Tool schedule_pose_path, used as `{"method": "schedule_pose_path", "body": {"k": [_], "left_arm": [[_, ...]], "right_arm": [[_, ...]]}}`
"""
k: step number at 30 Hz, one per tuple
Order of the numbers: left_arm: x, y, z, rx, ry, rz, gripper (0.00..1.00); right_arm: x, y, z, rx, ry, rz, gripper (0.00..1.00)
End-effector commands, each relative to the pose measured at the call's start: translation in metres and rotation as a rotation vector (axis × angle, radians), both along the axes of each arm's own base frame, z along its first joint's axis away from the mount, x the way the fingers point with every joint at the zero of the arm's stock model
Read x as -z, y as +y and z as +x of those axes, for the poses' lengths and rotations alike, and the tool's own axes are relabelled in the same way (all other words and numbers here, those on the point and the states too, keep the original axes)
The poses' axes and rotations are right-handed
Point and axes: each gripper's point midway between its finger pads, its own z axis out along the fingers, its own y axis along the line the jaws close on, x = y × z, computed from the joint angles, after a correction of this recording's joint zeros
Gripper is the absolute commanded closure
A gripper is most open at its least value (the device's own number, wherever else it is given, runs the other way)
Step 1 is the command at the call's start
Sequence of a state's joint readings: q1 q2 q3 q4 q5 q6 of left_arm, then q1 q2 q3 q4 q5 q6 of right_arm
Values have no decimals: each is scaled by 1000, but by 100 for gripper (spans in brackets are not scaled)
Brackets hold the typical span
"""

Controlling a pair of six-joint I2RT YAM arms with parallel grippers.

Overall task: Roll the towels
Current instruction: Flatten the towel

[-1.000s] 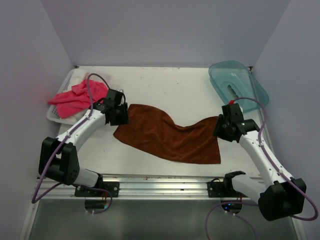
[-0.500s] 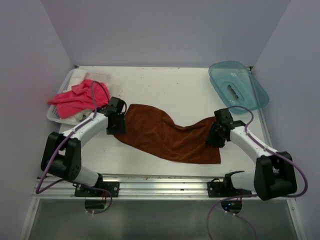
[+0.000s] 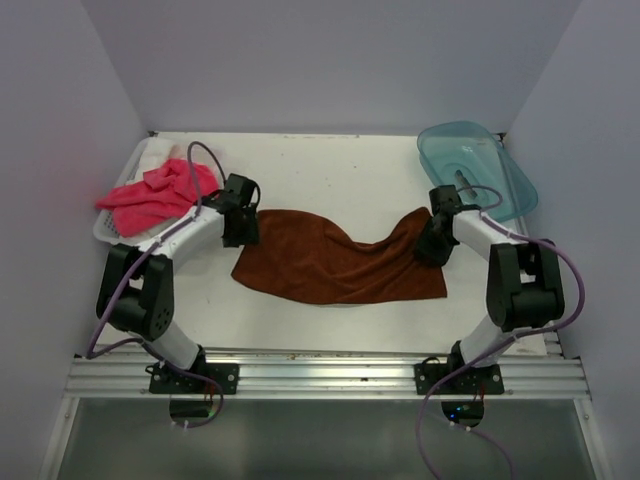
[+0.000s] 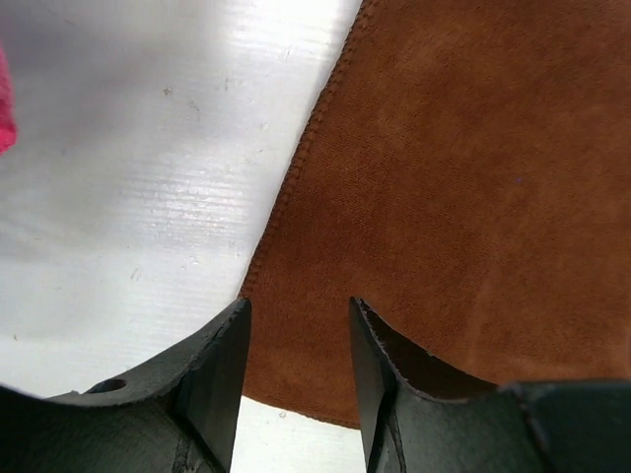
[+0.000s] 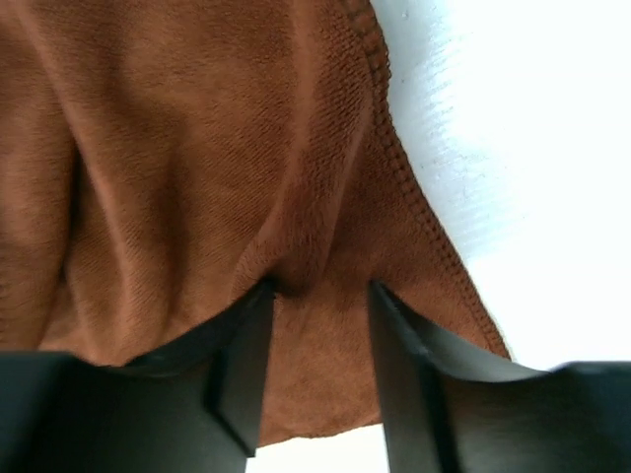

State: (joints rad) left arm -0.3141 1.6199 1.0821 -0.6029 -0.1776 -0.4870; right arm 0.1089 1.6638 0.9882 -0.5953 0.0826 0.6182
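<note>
The rust-brown towel lies spread on the white table, with a hump at its back right corner. My left gripper hovers a little above the towel's left end. Its jaws stand a little apart, and flat cloth shows between the fingertips. My right gripper sits low on the towel's right corner. Its jaws also stand a little apart, and creases in the cloth run to one fingertip. The pink-red towel lies bunched in the basket at the far left.
A white basket stands at the left edge and holds the pink-red towel and pale cloths. A clear blue tray lies tilted at the back right, close behind my right gripper. Walls close in the table on three sides.
Both grippers have moved toward the back of the table. The brown towel has shifted back with them, and its front right corner now lies farther from the rail.
</note>
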Motion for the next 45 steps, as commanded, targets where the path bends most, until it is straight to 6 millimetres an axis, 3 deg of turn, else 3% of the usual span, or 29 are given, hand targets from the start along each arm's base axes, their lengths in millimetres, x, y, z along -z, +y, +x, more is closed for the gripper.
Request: {"method": "schedule_pose_path", "body": {"k": [1, 6, 9, 11, 18, 22, 24, 29, 32, 35, 38, 42, 45], "left_arm": [[-37, 2, 3, -6, -79, -22, 51], [-27, 19, -36, -96, -22, 2, 50], [-17, 30, -55, -162, -7, 17, 51], [-7, 33, -63, -182, 16, 22, 51], [15, 30, -56, -202, 36, 2, 52], [30, 33, -64, -217, 68, 17, 50], [31, 32, -64, -223, 57, 10, 46], [44, 29, -63, -225, 58, -9, 49], [55, 27, -63, -224, 81, -9, 55], [56, 26, -58, -219, 75, -8, 71], [42, 28, -49, -215, 43, 5, 99], [24, 32, -41, -213, -17, 17, 100], [25, 31, -40, -207, -10, 10, 100]], "right_arm": [[-36, 4, 17, -6, -121, 26, 52], [-79, -1, -1, -18, -240, 18, 33], [-87, -3, -20, -22, -263, 21, 31], [-83, -4, -32, -28, -246, 19, 31], [-84, -9, -54, -34, -238, 4, 35], [-74, -11, -67, -29, -206, 0, 34], [-69, -15, -72, -18, -190, -21, 31], [-63, -17, -82, -7, -160, -29, 18], [-65, -21, -85, 1, -159, -46, 18], [-65, -27, -88, 20, -161, -69, 18], [-61, -33, -91, 54, -155, -58, 21], [-49, -36, -97, 96, -122, -13, 27], [-37, -39, -101, 138, -97, 12, 31]]}}
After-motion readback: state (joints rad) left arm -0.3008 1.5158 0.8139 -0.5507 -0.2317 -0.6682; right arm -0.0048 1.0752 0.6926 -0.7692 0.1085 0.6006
